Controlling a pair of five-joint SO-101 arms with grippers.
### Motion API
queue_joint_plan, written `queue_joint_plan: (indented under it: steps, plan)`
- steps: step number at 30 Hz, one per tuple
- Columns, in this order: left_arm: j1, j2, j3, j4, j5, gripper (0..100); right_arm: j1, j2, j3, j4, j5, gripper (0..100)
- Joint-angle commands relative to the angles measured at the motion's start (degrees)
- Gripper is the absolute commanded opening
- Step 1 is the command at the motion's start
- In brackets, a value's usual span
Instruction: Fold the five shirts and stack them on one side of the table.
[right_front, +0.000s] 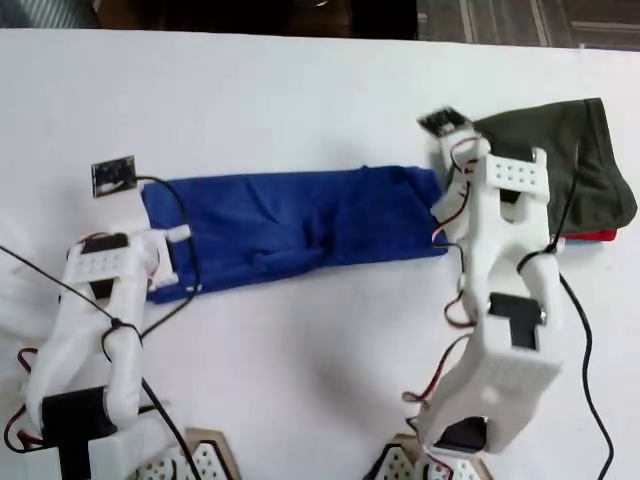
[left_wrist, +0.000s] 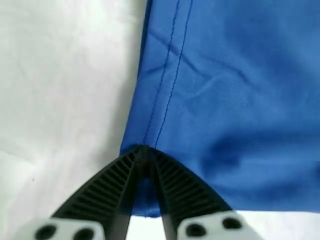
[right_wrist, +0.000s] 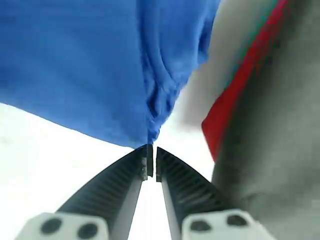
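Observation:
A blue shirt (right_front: 300, 225) lies folded into a long band across the middle of the white table (right_front: 300, 90). My left gripper (right_front: 172, 240) is at the band's left end, shut on the stitched hem of the blue shirt (left_wrist: 225, 100), with cloth pinched between its black fingers (left_wrist: 110, 190). At the band's right end, my right gripper (right_front: 440, 215) is nearly shut at a bunched corner of the blue shirt (right_wrist: 75, 65), with no cloth between its fingers. Just right of it sits a stack of folded shirts with a dark green shirt (right_front: 560, 160) on top.
Under the dark green shirt (right_wrist: 270, 150) a red shirt (right_wrist: 235, 95) and a teal edge (right_wrist: 260, 45) peek out. Black cables (right_front: 185, 280) trail from both arms over the table. The table's far edge (right_front: 300, 36) runs behind the shirts.

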Motion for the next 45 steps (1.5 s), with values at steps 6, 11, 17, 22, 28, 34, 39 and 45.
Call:
queue_joint_plan:
  steps: [6,11,17,22,28,34,39,45]
  plan:
    - [-0.26,-1.85,-0.13,-0.88,0.09,3,-10.42,-13.05,-0.62,-6.55,-11.34,4.6]
    - [-0.26,-1.85,-0.13,-0.88,0.09,3,-13.49,-5.58,-0.62,-14.2,-16.97,20.0]
    - [-0.26,-1.85,-0.13,-0.88,0.09,3,-14.2,6.02,-7.82,-13.32,-16.7,15.2]
    - [-0.35,-1.85,-0.13,-0.88,0.09,3,-13.41,10.59,-19.08,-0.92,-16.79,19.1]
    - [-0.35,-1.85,-0.13,-0.88,0.09,3,-11.91,16.4,-25.23,2.86,-16.62,18.6]
    - [-0.35,-1.85,-0.13,-0.88,0.09,3,-12.26,21.49,-25.58,2.42,-16.62,17.7]
    - [-0.35,-1.85,-0.13,-0.88,0.09,3,-11.91,21.58,-28.92,3.03,-16.62,16.5]
    - [-0.35,-1.85,-0.13,-0.88,0.09,3,-11.21,21.67,-34.37,5.32,-16.62,3.6]
